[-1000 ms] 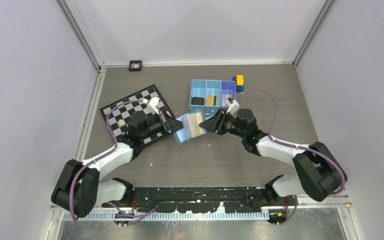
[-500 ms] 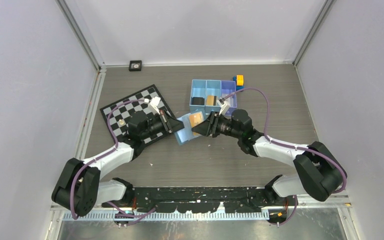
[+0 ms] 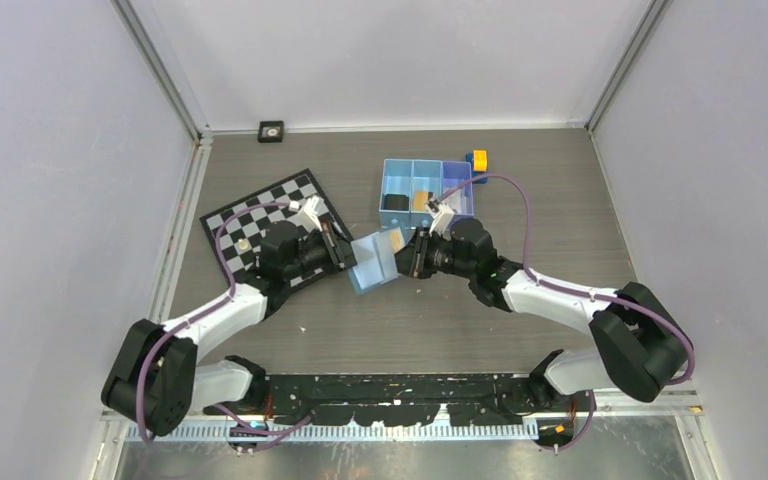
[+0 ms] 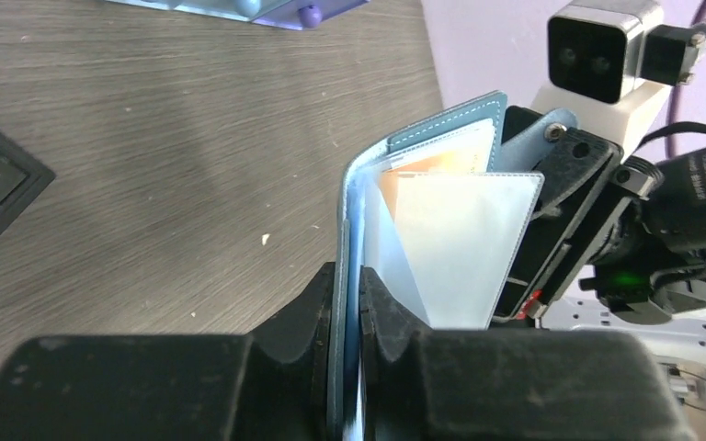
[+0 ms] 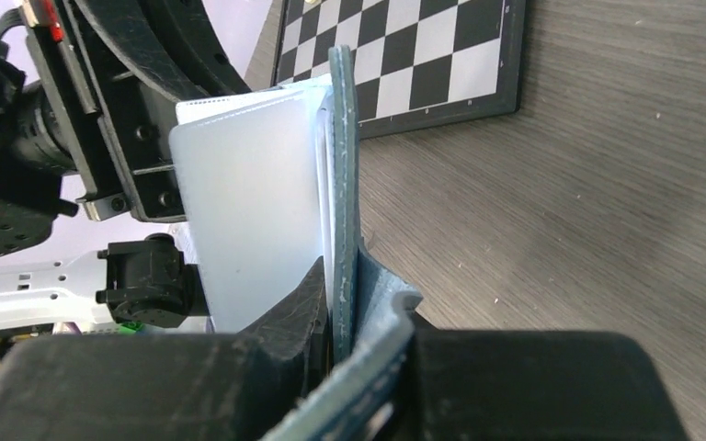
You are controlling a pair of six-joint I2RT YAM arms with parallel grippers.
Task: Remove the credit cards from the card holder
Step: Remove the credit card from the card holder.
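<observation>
Right gripper [image 5: 338,299]: spread and closing in a second ago, now pinched shut on cover edge of card holder [image 3: 373,264]. Left gripper [image 4: 347,289]: clamped on opposite edge. Meaning: holder braced open, upright, between both grippers, just on near side of blue tray [image 3: 396,162]. Tan credit card [image 4: 400,184] sits in pocket between covers, ungripped. Extraction not started.

This is looking like a robotics lab cell. Pale walls [image 3: 50,150] and aluminium posts [image 3: 160,70] are enclosing the wood-grain table [image 3: 380,320].
</observation>
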